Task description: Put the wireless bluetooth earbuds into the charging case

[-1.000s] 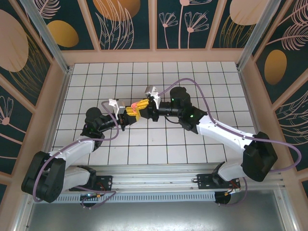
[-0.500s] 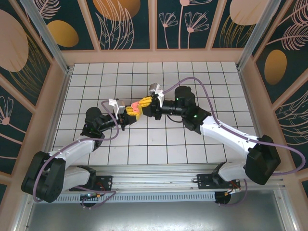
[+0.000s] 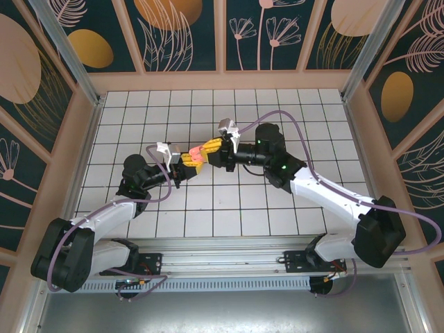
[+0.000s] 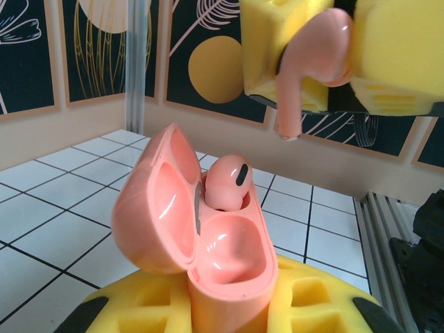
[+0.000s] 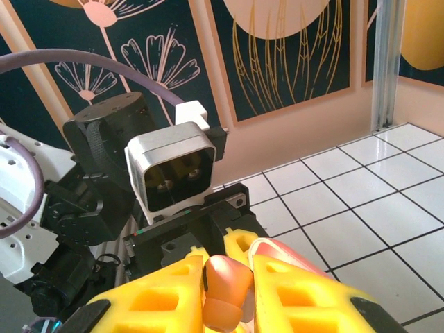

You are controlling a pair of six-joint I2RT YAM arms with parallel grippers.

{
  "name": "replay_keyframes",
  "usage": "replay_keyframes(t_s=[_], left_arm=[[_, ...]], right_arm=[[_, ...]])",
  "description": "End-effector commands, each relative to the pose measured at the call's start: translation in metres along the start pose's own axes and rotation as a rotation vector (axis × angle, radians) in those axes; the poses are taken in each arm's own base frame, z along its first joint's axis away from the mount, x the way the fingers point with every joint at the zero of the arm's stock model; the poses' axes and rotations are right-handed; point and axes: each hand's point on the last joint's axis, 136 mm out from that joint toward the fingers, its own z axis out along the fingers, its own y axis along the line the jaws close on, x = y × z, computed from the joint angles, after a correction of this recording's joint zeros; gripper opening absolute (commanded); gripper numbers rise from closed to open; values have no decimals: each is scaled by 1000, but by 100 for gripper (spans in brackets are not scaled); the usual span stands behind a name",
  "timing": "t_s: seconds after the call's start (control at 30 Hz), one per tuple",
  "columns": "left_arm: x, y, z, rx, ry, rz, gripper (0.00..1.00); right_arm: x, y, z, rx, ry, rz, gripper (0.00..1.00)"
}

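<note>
The yellow fingers (image 4: 312, 305) of the left gripper (image 3: 184, 164) are clamped on the lower body of the charging case (image 4: 208, 236), holding it upright with its lid swung open toward 9 o'clock in the left wrist view. The right gripper (image 3: 214, 148) is closed on the loose earbud (image 4: 309, 66), stem pointing down, hanging clear of the case at about 1 o'clock from it. A seated earbud (image 4: 225, 182) already fills the far socket; the near socket looks empty.

In the top view the case sits just toward 9 o'clock of the table's middle, with the right gripper meeting it from 3 o'clock.

To seat the bud well, the right arm would likely need to bring the stem directly over the empty socket, keep it in line with the socket's bore, and lower slowly. The left grip should hold steady, since the smooth plastic could slip or tip. Catching the open lid or the seated bud is the main risk.

The table (image 3: 277, 208) is white tile with dark grid lines. Peach-framed walls (image 3: 180, 35) carry dark teal floral panels, and aluminium posts (image 3: 62, 48) stand at the far corners.
</note>
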Motion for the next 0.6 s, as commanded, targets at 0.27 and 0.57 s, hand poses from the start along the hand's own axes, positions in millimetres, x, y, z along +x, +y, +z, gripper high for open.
replay_keyframes(t_s=[0.27,0.57], left_arm=[[-16,-1,4,15,-32,29,8],[-17,-4,3,28,-35,34,8]], right_arm=[[-4,5,0,-40,-21,-5,21],[8,-5,6,-23,5,15,21]])
